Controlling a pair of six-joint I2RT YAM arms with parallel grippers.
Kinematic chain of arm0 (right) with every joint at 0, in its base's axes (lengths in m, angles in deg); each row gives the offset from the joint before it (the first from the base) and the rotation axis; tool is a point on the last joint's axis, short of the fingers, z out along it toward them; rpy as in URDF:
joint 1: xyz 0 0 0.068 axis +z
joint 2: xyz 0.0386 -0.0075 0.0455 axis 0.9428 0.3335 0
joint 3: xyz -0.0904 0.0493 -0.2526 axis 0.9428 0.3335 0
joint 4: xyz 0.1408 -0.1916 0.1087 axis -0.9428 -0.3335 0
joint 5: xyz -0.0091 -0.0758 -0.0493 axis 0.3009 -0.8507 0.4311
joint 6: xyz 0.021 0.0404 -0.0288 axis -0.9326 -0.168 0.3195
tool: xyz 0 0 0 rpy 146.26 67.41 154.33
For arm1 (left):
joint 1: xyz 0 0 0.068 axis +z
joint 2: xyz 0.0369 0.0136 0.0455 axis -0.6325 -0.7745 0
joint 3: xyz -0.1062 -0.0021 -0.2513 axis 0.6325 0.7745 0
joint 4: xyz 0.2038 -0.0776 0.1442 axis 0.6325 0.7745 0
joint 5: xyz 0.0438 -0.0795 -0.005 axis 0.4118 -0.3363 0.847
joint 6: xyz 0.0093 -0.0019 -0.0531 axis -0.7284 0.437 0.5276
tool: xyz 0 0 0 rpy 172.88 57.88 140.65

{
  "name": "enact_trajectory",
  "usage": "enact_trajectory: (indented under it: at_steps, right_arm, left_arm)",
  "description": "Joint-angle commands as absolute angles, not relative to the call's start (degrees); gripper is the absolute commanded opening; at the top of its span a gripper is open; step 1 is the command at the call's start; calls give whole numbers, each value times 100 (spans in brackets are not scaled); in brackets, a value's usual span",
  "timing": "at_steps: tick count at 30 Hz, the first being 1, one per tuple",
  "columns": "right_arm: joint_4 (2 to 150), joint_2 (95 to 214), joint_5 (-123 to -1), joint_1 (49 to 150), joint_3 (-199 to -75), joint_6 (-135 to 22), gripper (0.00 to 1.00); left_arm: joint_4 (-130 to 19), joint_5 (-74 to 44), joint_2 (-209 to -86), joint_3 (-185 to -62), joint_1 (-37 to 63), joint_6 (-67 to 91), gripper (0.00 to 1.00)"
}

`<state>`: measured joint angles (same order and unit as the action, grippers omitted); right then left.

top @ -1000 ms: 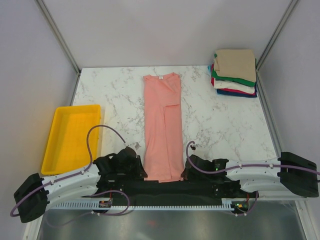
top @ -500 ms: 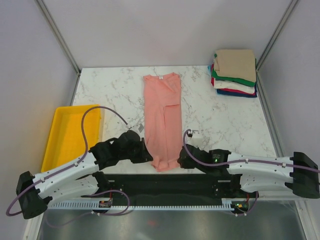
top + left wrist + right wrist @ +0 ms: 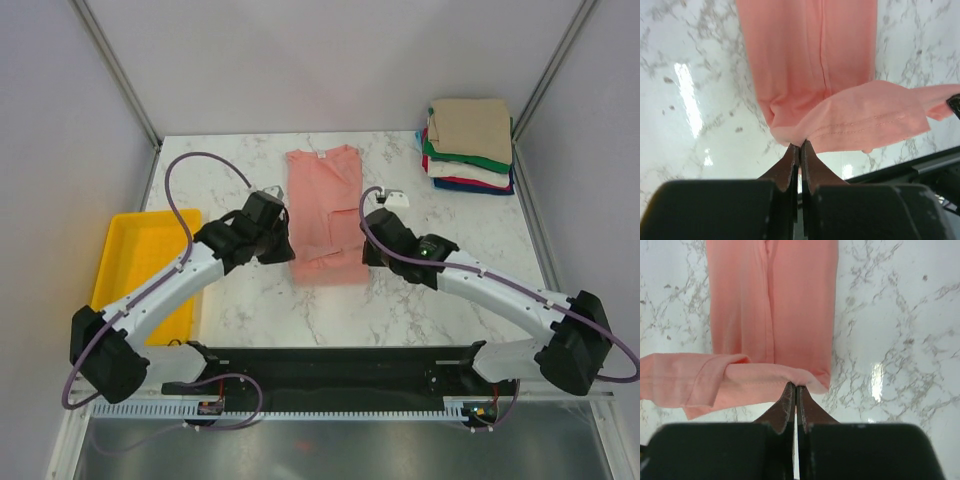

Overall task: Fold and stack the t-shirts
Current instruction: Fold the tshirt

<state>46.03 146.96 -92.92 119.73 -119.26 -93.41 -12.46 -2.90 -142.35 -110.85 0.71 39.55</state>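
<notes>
The salmon-pink t-shirt [image 3: 325,205] lies as a narrow strip at mid table, its near hem lifted and carried back over itself. My left gripper [image 3: 283,243] is shut on the hem's left corner [image 3: 799,140]. My right gripper [image 3: 366,243] is shut on the hem's right corner [image 3: 796,380]. The hem hangs between the two grippers above the lower layer of the shirt [image 3: 805,60] [image 3: 772,295]. A stack of folded t-shirts [image 3: 470,145], tan on top, then green, white, red and blue, sits at the far right corner.
A yellow plastic tray [image 3: 125,275] stands on the left side of the marble table [image 3: 450,280]. Grey walls and metal posts close in the table at the back and sides. A black rail [image 3: 330,360] runs along the near edge.
Both grippers have moved from the near edge towards the back, carrying the pink shirt's hem with them. The shirt's visible length has shortened as its near half folds over.
</notes>
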Motion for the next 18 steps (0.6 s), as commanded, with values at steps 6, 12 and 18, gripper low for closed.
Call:
enact_trajectory:
  at_steps: [6, 12, 18]
  right_arm:
    - [4968, 15486, -8799, 11061, -12833, -8298, 0]
    - [5197, 16101, -8412, 10648, -13264, -8043, 0]
    - [5355, 16656, -8140, 10427, -13634, -7884, 0]
  left_arm:
    - [-1463, -1001, -15380, -12373, 961, 2617, 2]
    - [-1533, -1291, -16152, -12927, 1365, 2467, 2]
    - [-1542, -1449, -16742, -13358, 1533, 2449, 2]
